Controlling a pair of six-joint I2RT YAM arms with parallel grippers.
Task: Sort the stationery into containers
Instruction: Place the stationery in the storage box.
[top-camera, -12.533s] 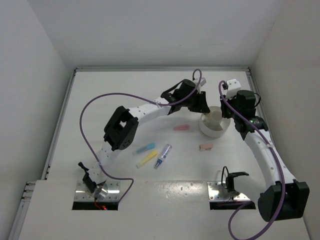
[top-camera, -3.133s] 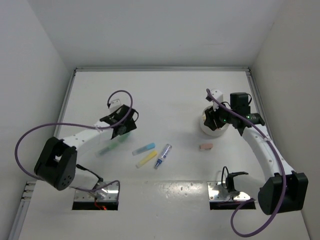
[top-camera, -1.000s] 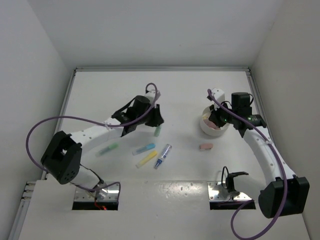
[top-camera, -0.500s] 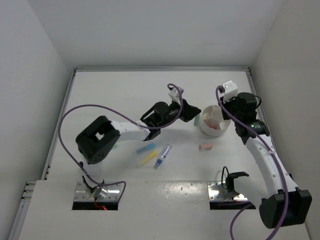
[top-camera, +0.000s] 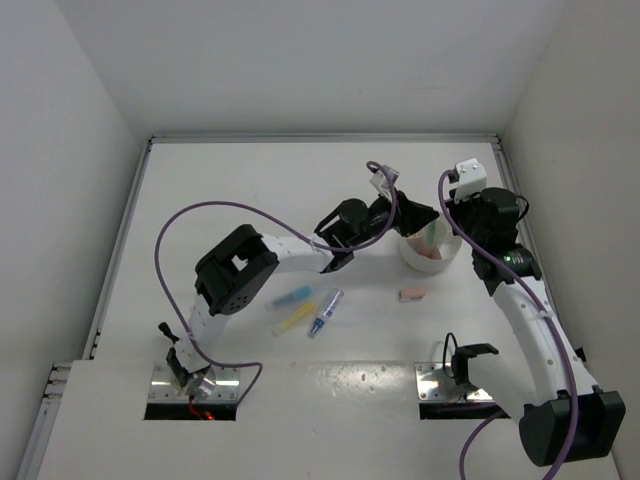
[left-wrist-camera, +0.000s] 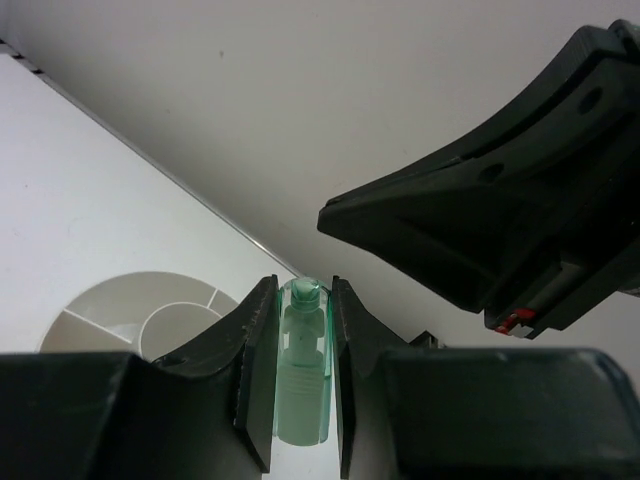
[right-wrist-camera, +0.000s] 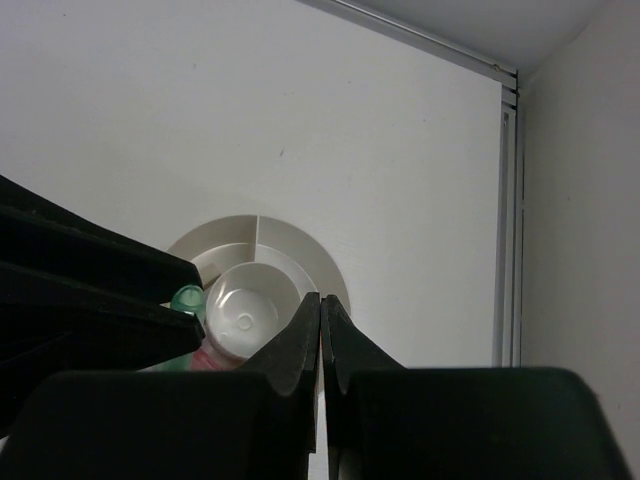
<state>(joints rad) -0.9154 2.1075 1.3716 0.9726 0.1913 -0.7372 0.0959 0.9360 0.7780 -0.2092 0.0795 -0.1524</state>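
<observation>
Pinched between narrowly parted jaws of left gripper (left-wrist-camera: 302, 290): green pen (left-wrist-camera: 302, 390), hanging over round white divided bowl (top-camera: 420, 266) at far right of table (top-camera: 250, 200); inside bowl, something pink, kind unclear; near bowl, right gripper (right-wrist-camera: 320, 298), jaws pressed fully together, empty; just in front of bowl, pink eraser block (top-camera: 411, 294); well apart toward centre, clustered: blue pen (top-camera: 292, 296), yellow pen (top-camera: 293, 318), purple-blue pen (top-camera: 326, 312).

The white bench (top-camera: 250, 190) carries a round white bowl (top-camera: 424, 264). A blue pen (top-camera: 292, 297), a yellow pen (top-camera: 293, 319) and a purple-blue pen (top-camera: 325, 313) lie close together, and what looks like a pink eraser block (top-camera: 411, 294) lies near the bowl.
</observation>
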